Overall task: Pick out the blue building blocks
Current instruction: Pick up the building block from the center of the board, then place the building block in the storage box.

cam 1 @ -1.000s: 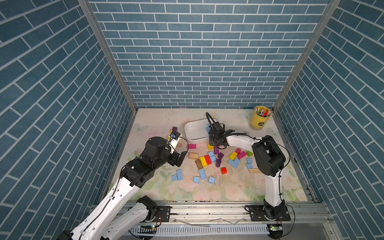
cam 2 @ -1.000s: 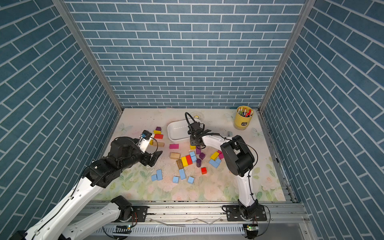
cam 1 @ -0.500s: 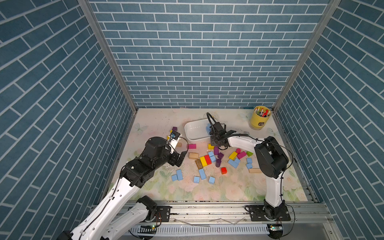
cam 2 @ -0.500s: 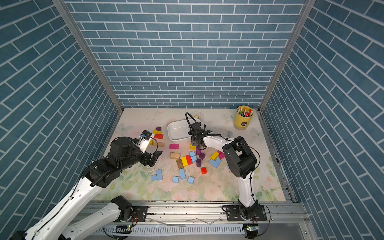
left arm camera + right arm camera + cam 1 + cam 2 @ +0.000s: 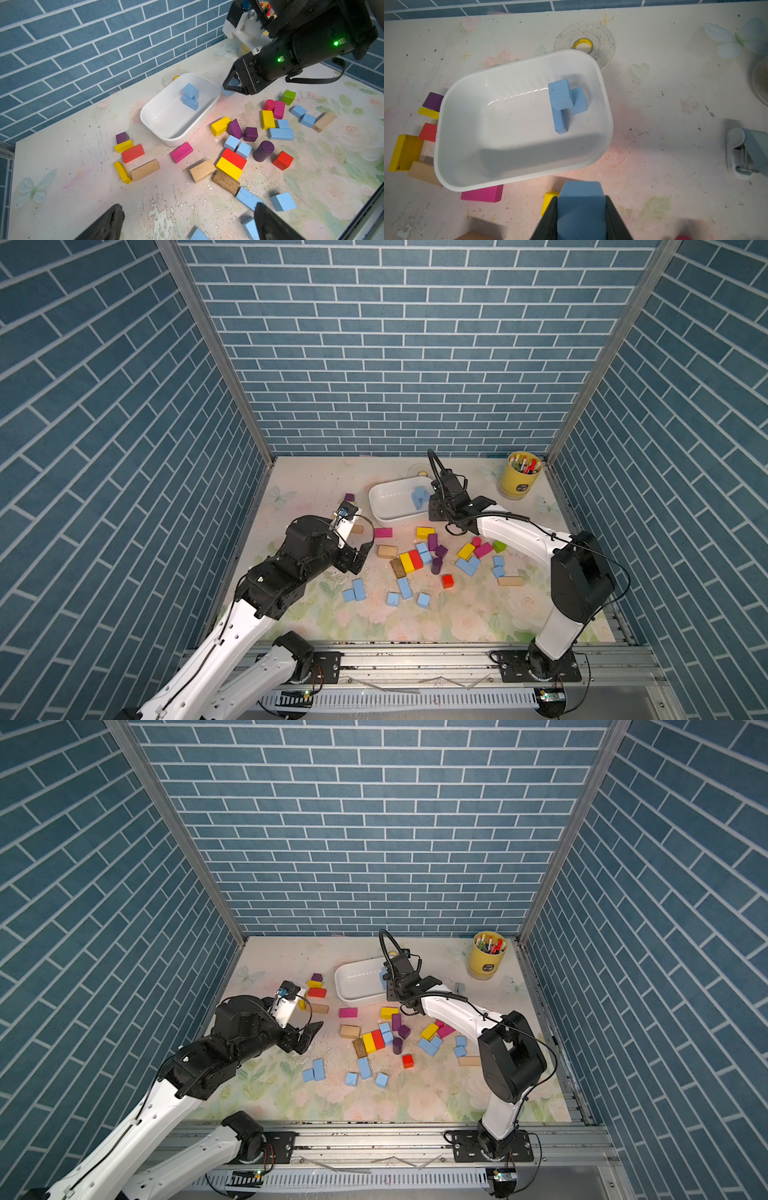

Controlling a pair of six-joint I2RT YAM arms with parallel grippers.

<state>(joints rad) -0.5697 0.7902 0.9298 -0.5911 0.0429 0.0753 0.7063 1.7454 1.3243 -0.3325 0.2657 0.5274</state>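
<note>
We begin at the right gripper [image 5: 581, 198], whose jaws have drawn in over the last second and now stand clamped on a blue block [image 5: 581, 216] (the right wrist view shows it wedged squarely between the two black fingers, its front end poking out ahead of them). Against the top views of a second ago the wrist has clearly lifted, while the arm's elbow has swung out toward the right side of the table, though we judge the grip has only just firmed up. The held block hangs just outside the near rim of the white dish [image 5: 440, 145], not yet over its hollow. Inside lie three sorted blue blocks [image 5: 560, 95], one cube perched on a longer brick with another cube beside them. For the task this means one more piece is secured and, in our view, wants only a short reach forward and a release. Further out, the left gripper [image 5: 189, 207] hangs spread wide and empty, as it was a second ago, above the loose blue blocks [image 5: 404, 588] at the front of the table [image 5: 457, 622]. More blue ones lie mixed among the red, yellow and purple pieces [image 5: 414, 559], so we reckon most of the sorting lies ahead
</note>
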